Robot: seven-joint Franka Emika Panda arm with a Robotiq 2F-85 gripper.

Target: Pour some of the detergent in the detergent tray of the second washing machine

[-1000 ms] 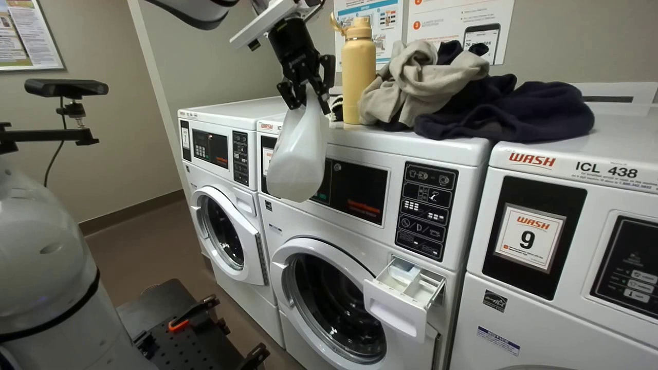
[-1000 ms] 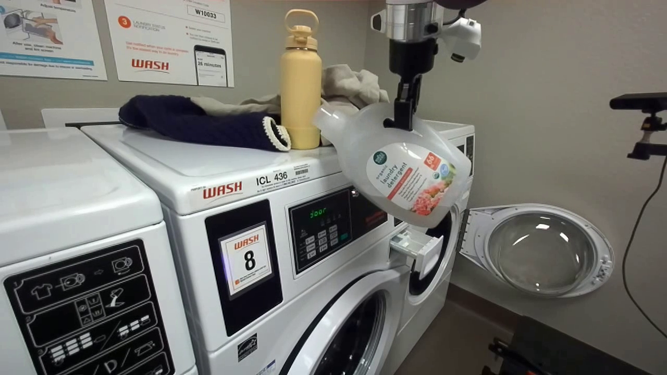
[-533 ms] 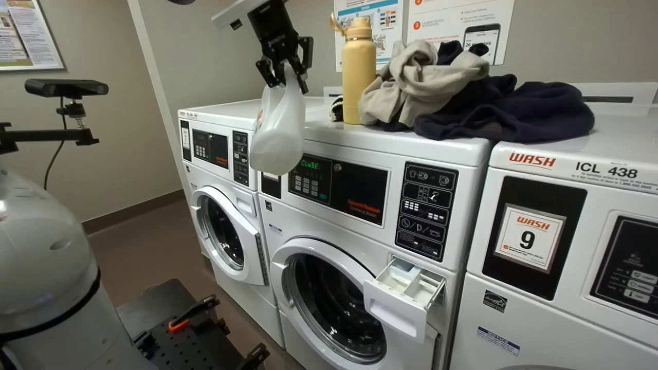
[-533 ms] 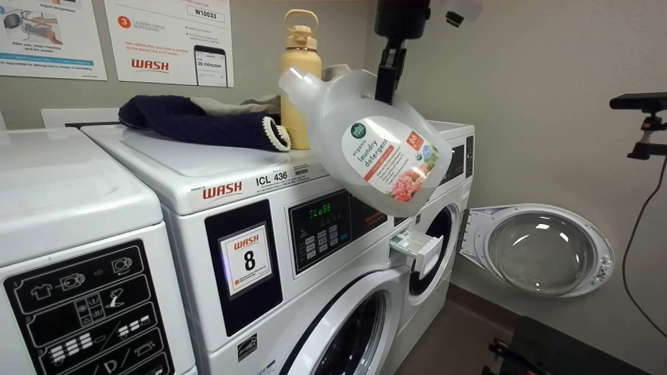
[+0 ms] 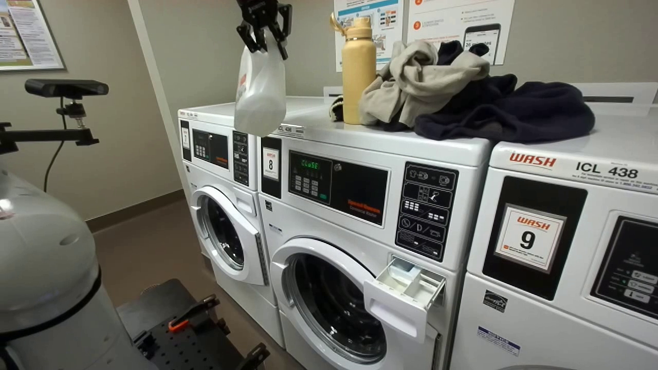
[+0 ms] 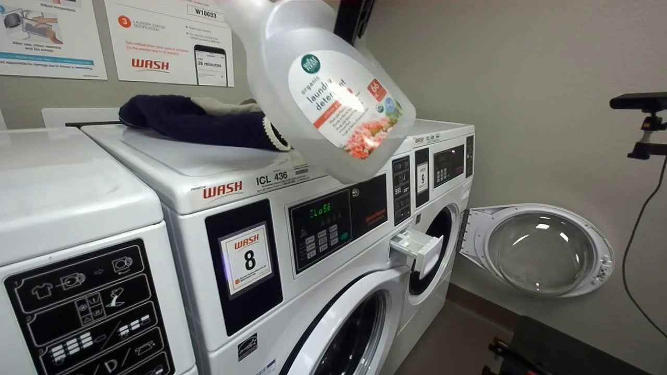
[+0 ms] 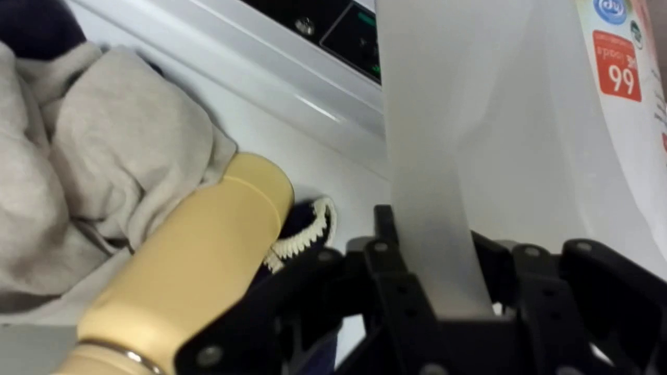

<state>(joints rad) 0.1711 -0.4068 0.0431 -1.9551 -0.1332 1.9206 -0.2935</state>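
The detergent (image 5: pixel 259 97), a translucent whitish jug with a red-marked label, hangs in the air above the front top edge of the second washing machine (image 5: pixel 334 226). It also shows in an exterior view (image 6: pixel 297 120), tilted with its neck up at the left; its mouth is cut off by the frame. My gripper (image 5: pixel 271 47) is shut on the jug's handle; in the wrist view the fingers (image 7: pixel 433 229) are on both sides of the handle (image 7: pixel 424 182). The detergent tray (image 5: pixel 396 311) is pulled out below the button panel; it shows in an exterior view (image 6: pixel 428 256), apart from the jug.
A tan-yellow bottle (image 5: pixel 358 77) and a pile of beige (image 5: pixel 426 87) and navy clothes (image 5: pixel 514 113) lie on the machine tops. A round glass door (image 6: pixel 542 255) of another washer stands wide open. The machine with sticker 9 (image 5: pixel 519 313) stands beside the second washer.
My gripper and the jug have moved up, away from the tray, and left in both exterior views. The jug stays tilted in the grip. The washer display changed from "door" to "CLoSE".
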